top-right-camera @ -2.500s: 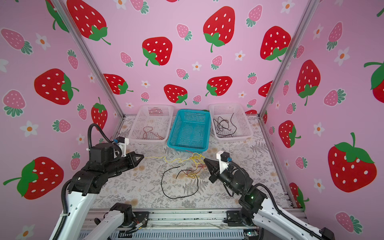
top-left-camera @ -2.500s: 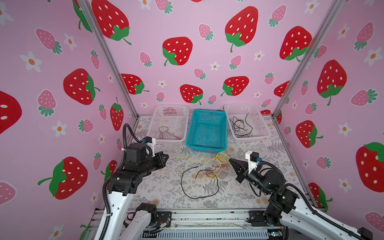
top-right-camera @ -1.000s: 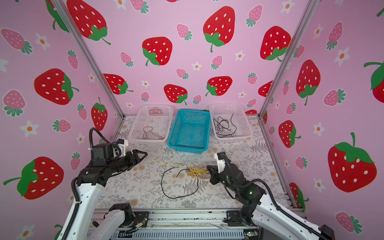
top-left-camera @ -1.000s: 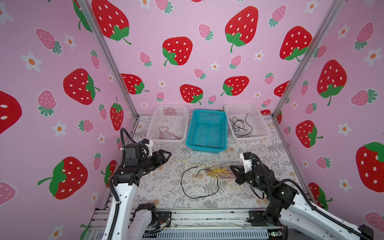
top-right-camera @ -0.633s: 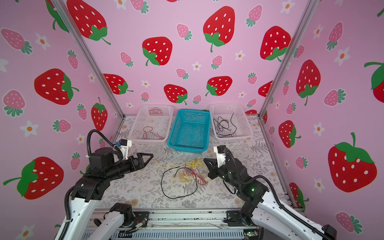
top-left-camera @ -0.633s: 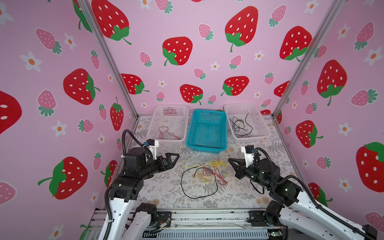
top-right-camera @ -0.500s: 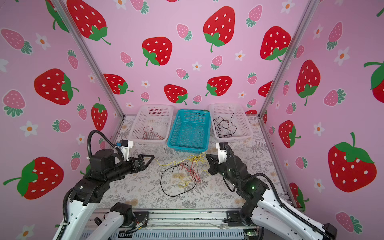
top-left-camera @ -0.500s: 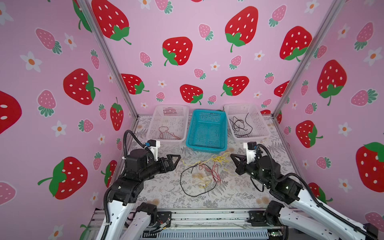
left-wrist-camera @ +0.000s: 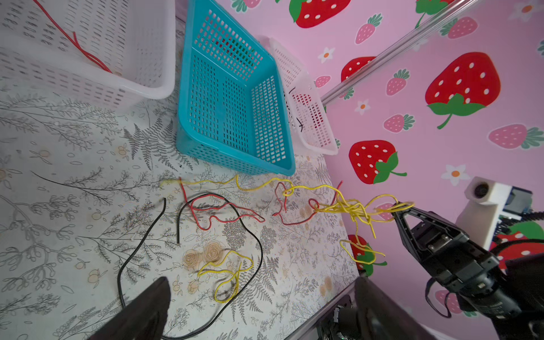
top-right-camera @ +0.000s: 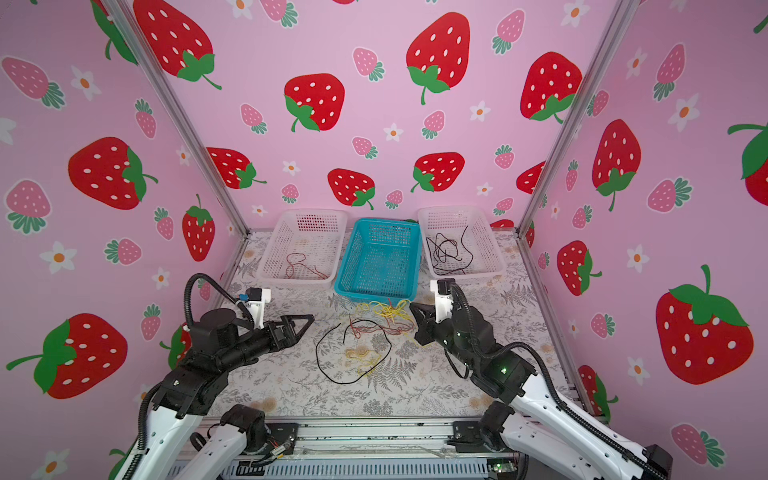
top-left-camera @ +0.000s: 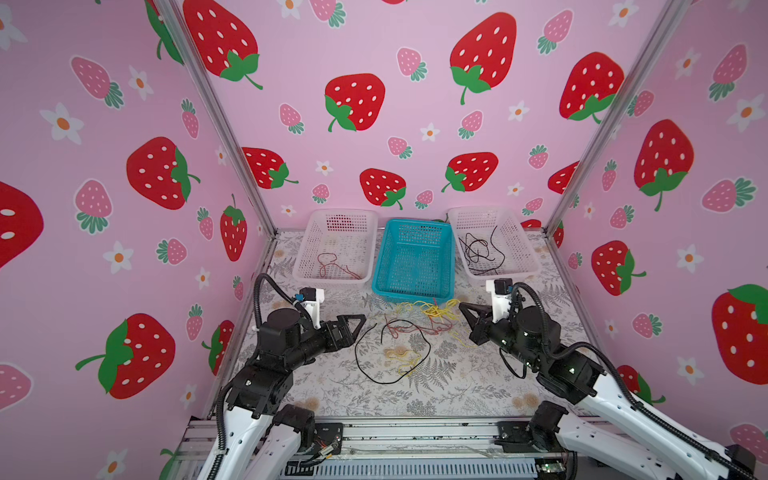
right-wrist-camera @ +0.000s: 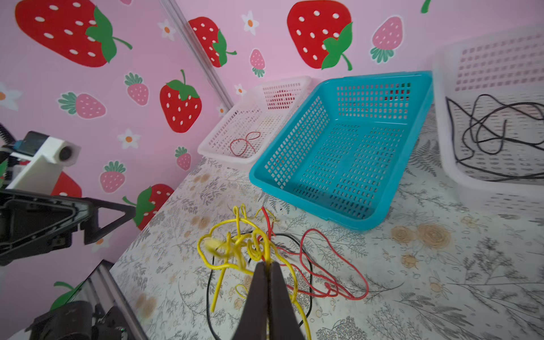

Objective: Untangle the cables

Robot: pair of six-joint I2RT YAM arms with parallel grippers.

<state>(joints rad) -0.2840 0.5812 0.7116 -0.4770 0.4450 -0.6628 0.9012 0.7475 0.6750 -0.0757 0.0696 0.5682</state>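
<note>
Pinches the yellow cable tangle [right-wrist-camera: 237, 244] between the right jaws, pressed together, just in front of the blue basket [top-left-camera: 409, 293]. Holds the left jaws spread and empty, near the black cable [left-wrist-camera: 260, 247] looping on the table [top-left-camera: 457, 386] across the red cable [left-wrist-camera: 206, 207]. Leaves the pinch too small to judge in both top views; shows it plainly in the right wrist view, and the tangle raised off the table in the left wrist view.
</note>
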